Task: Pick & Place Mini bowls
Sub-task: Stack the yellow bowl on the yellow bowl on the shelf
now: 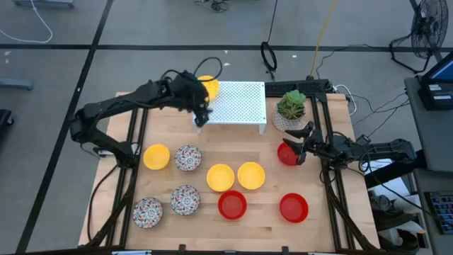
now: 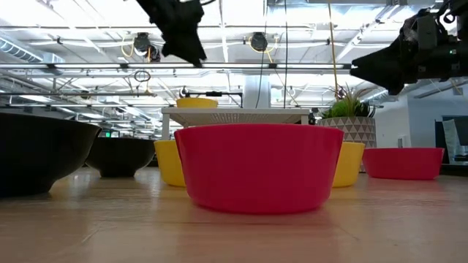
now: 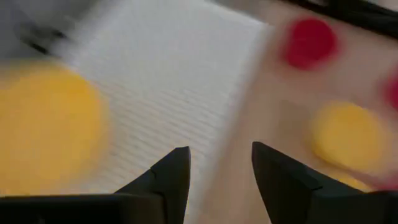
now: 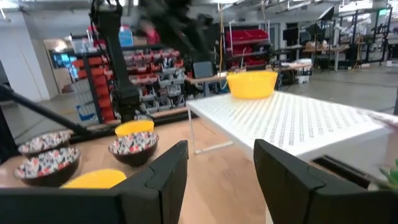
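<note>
One camera looks straight down; another sits level at table height. Both wrist cameras share the white rack (image 3: pixel 186 81).

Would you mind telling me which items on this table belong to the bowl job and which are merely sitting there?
Part of the job:
- yellow bowl on the rack
- three yellow bowls on the table
- three red bowls
- three mosaic bowls

Just there:
- white perforated rack
- potted plant

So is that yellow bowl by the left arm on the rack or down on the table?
On the rack. The yellow bowl sits upright on the white rack, at its corner.
</note>
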You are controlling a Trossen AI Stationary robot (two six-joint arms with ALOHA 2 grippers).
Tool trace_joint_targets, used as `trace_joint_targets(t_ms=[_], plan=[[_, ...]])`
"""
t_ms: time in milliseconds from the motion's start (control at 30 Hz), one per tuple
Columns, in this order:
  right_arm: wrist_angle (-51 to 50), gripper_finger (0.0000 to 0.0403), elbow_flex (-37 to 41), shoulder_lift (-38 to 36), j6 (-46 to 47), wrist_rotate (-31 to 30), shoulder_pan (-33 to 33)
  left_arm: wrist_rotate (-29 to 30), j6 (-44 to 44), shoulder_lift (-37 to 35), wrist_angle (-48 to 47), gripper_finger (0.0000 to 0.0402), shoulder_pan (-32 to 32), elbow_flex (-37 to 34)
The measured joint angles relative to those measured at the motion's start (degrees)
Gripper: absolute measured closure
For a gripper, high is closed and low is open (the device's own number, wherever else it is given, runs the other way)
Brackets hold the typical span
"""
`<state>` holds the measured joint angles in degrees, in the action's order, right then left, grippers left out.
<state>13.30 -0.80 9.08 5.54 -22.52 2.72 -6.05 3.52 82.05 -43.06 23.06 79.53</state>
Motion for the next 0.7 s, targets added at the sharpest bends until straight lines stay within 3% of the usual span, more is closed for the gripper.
trace_joint_targets(t_ms=[133, 233, 433, 700], plan=[[-0.32, 0.0232, -0.02, 0.00, 2.58, 0.01, 0.00, -8.98, 4.22, -0.90, -10.50, 0.0245, -5.41, -1.34], [-0.32, 0.0232, -0.02, -0.02, 3.19, 0.02, 0.00, -7.72, 9.12, -0.67, -20.21, 0.0256, -10.41, -3.98], [-0.31, 0.0232, -0.01, -0.02, 3.19, 0.04, 0.00, -5.33, 22.83, -0.90, -29.61, 0.0273, -20.72, -13.15], [-0.30, 0.0232, -0.01, -0.02, 2.76, 0.06, 0.00, -2.88, 36.62, -1.72, -29.50, 0.0275, -32.21, -26.90]])
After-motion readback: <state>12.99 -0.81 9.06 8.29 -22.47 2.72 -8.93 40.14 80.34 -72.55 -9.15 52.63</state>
